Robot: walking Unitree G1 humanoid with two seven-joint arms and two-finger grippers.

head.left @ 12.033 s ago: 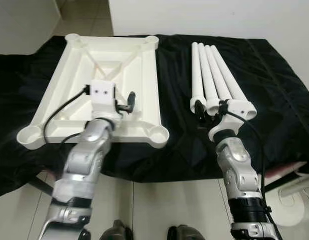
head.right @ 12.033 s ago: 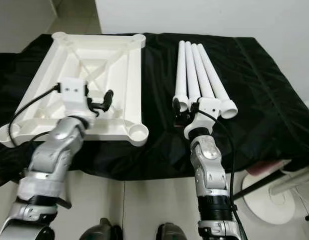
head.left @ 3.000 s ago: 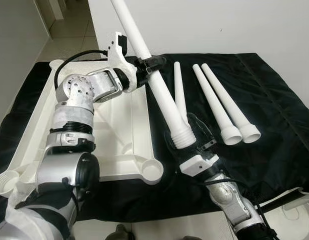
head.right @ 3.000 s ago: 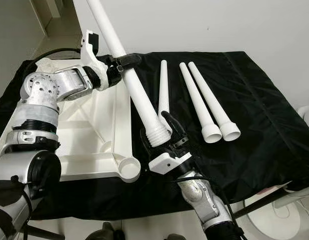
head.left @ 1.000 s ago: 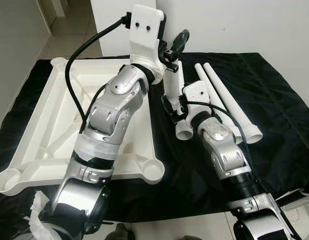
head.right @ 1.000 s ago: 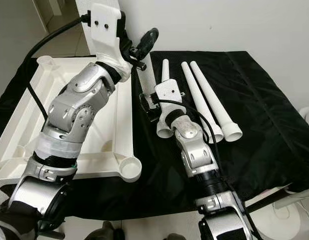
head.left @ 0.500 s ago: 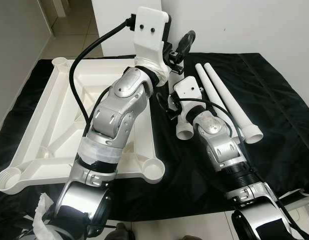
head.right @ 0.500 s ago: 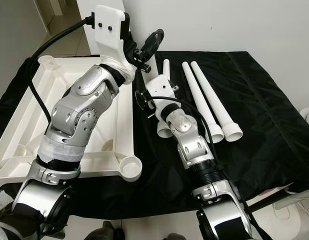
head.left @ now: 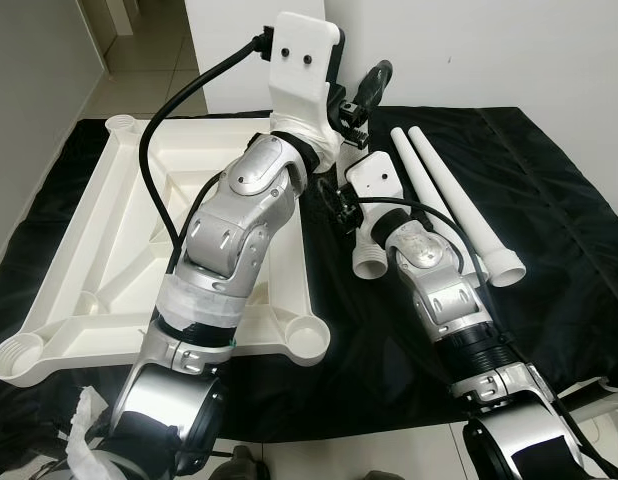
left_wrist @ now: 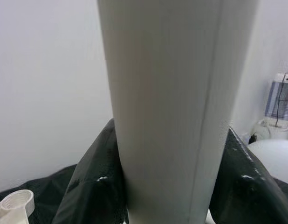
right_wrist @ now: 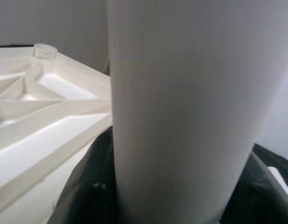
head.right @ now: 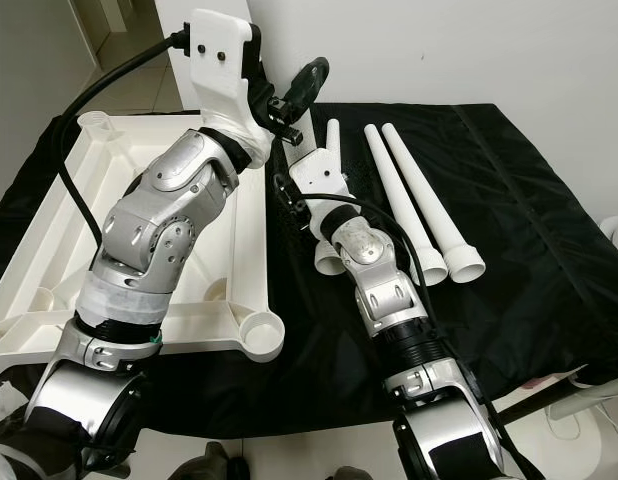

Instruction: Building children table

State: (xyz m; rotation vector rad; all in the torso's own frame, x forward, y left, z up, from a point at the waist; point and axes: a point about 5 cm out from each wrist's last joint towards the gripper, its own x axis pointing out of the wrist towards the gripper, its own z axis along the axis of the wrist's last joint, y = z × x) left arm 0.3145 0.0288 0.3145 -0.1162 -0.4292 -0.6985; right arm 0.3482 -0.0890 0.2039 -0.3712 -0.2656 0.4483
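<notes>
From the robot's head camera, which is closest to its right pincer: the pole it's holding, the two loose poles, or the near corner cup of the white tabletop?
1. Held pole: in the right pincer, touching it.
2. Loose poles: lying on the black cloth to the robot's right.
3. Corner cup: on the tabletop, nearer the robot, to its left.
</notes>
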